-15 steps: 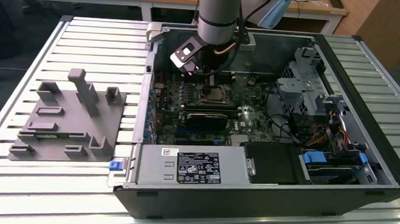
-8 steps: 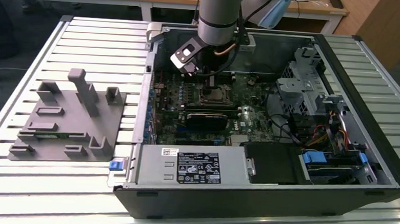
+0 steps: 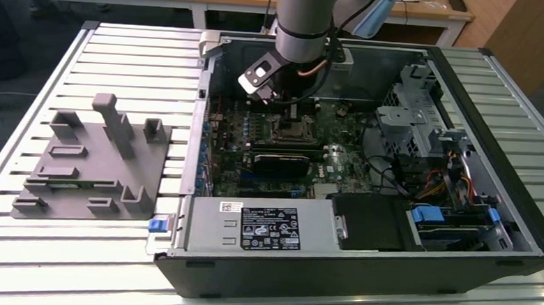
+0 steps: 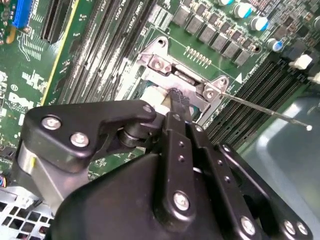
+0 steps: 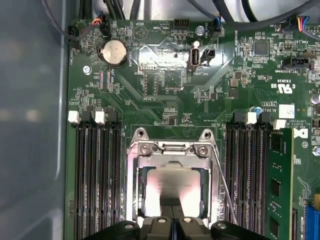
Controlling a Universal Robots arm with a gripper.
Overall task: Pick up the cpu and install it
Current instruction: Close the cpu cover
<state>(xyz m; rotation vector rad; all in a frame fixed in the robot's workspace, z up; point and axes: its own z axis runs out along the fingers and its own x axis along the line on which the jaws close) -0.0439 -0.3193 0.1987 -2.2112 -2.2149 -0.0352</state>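
Because the cpu lies flat inside the socket frame on the motherboard, I hang straight down over it. My arm reaches into the open computer case from above, so nothing on the board gets brushed sideways. My jaws are closed on each other with nothing pinched between them, and their joined tip sits over the middle of the chip's pale metal top. In both wrist views the tip looks to be on the chip or just above it; I cannot tell which. I judge that closed jaws make one narrow point, which suits bearing on a flat chip better than spread ones would and keeps me clear of the frame's rim.

The chip sits square within the frame, its edges parallel to the rim, so I take the placing as done or nearly so. The thin wire lever runs beside the socket. In the second wrist view it stands out away from the frame, which I read as unlatched. The green memory stick sits in its slot to one side. On the table, to the exterior view's left of the case, the grey tray lies apart from my work.
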